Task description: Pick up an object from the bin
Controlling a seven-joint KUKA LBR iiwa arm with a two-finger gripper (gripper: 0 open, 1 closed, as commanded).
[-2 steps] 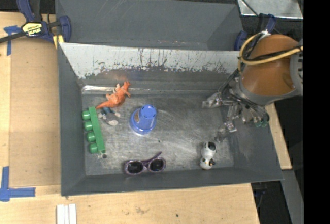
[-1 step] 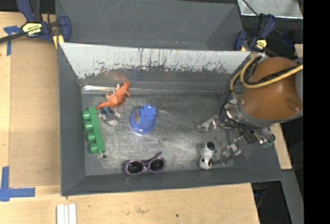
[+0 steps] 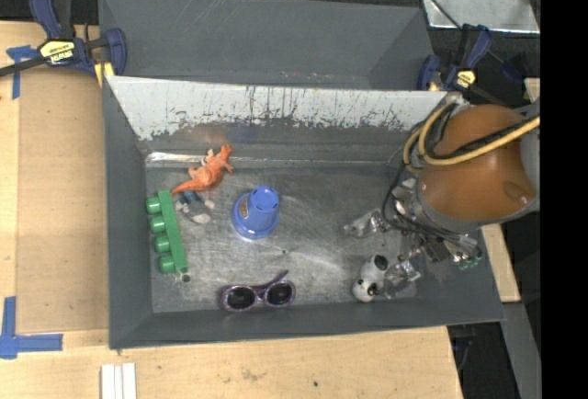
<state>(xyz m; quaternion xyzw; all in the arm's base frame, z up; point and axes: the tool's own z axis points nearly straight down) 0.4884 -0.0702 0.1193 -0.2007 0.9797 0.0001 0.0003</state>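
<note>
1. Grey bin [image 3: 129, 204] walls are crowding your gripper [image 3: 401, 257], which is sitting in the lower right of the frame, near the right wall and the bottom-right corner. Any sideways correction from here is risking a scrape against that sloping metal.
2. You are working beneath the orange wrist cover [image 3: 482, 169] and its cables, and they are hiding so much that I cannot tell whether the gripper is released or clenched. Lifting on a guess is risking an empty pick.
3. You are sitting nearest to the small white toy with dark spots [image 3: 367, 288], which is lying just beside the gripper, to its lower left and close to the front wall. I cannot tell whether the two are touching. If you are coming down off-centre, you are likely to be nudging the toy toward the wall, where getting round it is becoming harder.
4. That toy is looking small and rounded, so a pinch on its edge is risking it slipping out sideways.
5. Everything else is lying well apart from you: the purple sunglasses [image 3: 257, 295] at lower centre, the blue cup-shaped piece [image 3: 256, 211] in the middle, and the orange dinosaur [image 3: 209, 171] and green studded block [image 3: 166, 232] at the left. Switching to any of them is meaning a long reach across the floor and a fresh alignment.
</note>
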